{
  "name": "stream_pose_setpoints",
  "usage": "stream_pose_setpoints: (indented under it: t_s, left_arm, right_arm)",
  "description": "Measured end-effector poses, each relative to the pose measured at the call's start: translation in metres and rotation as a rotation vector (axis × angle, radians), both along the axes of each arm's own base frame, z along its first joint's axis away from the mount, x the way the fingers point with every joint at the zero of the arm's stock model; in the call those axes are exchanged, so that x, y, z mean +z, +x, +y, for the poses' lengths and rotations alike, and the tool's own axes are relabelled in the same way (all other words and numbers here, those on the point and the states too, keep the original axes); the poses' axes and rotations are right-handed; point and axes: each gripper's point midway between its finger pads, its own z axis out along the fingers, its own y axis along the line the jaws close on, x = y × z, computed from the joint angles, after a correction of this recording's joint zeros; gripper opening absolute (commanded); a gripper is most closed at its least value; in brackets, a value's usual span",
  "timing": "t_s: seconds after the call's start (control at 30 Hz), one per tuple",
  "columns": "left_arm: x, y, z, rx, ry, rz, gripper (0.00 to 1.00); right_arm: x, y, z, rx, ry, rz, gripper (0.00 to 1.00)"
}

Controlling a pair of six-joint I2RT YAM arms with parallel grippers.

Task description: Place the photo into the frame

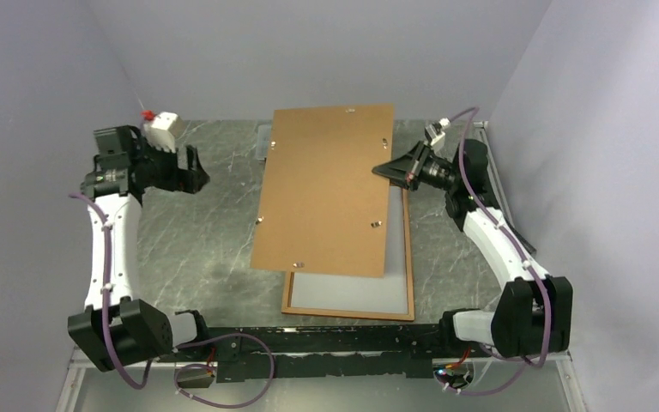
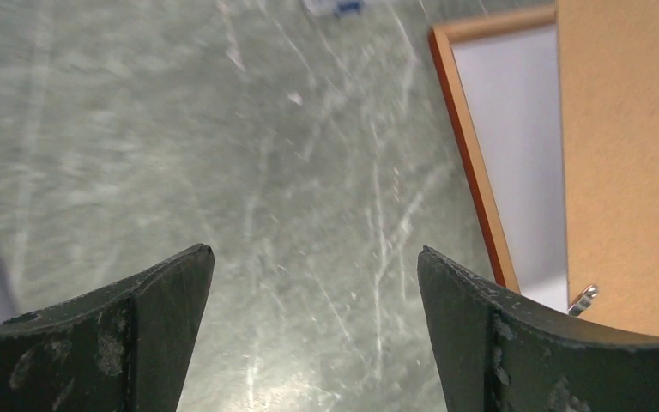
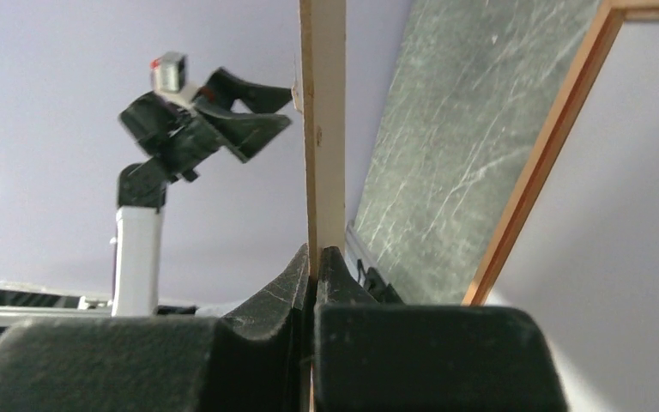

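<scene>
Your right gripper [image 1: 379, 169] [image 3: 317, 257] is pinched tight on the right-hand edge of the brown backing board [image 1: 326, 189] [image 3: 323, 129], with the fingers nearly meeting on the thin panel. From the wrist view you see that board edge-on, rising straight out of the jaws. Your left gripper [image 1: 196, 172] [image 2: 316, 257] has its fingers spread wide and carries nothing; it hangs over bare table [image 1: 197, 249] [image 2: 223, 129] well to the left of the board.

The board sits skewed over the far part of the frame [image 1: 347, 313] [image 2: 472, 163] [image 3: 549, 146], which lies flat on the table with its wood-coloured back up, so only its near end and right side show. Whether the board's near edge touches the frame, you cannot tell. A plain white sheet fills the frame's opening, which looks to be the photo [image 1: 352, 292] [image 2: 519, 146] lying face down inside it. A small metal tab [image 2: 583, 299] sticks out at the board's edge, just over that white surface
</scene>
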Motion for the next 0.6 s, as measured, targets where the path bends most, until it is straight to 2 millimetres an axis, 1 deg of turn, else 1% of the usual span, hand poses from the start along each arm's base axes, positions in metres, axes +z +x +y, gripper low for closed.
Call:
stream_pose_setpoints:
  t_s: [0.03,0.1,0.13,0.2,0.27,0.33,0.4,0.5,0.6]
  left_arm:
    - [-0.011,-0.002,-0.006,-0.023,-0.006,0.031,0.94]
    - [-0.040,-0.007,-0.026,-0.087,-0.009,0.105,0.94]
    - [-0.051,-0.010,-0.036,-0.118,-0.008,0.133,0.94]
    - [-0.070,-0.017,-0.058,-0.184,0.008,0.181,0.94]
    - [-0.085,-0.026,-0.083,-0.259,0.040,0.213,0.94]
    - [-0.095,-0.034,-0.102,-0.318,0.074,0.230,0.94]
    - [-0.102,-0.039,-0.114,-0.355,0.102,0.239,0.94]
    - [-0.107,-0.040,-0.119,-0.363,0.136,0.238,0.94]
    - [-0.109,-0.038,-0.120,-0.357,0.166,0.231,0.94]
  right_arm:
    - [-0.005,-0.006,-0.005,-0.003,0.011,0.010,0.00]
    - [-0.013,-0.016,-0.013,-0.006,0.034,0.022,0.00]
    - [-0.016,-0.020,-0.015,-0.006,0.045,0.027,0.00]
    - [-0.023,-0.026,-0.018,-0.008,0.067,0.043,0.00]
    - [-0.028,-0.028,-0.019,-0.010,0.086,0.060,0.00]
    - [-0.029,-0.029,-0.019,-0.011,0.103,0.071,0.00]
    - [-0.027,-0.029,-0.018,-0.011,0.118,0.068,0.00]
    - [-0.024,-0.029,-0.019,-0.014,0.141,0.057,0.00]
    - [-0.027,-0.028,-0.019,-0.023,0.150,0.064,0.00]
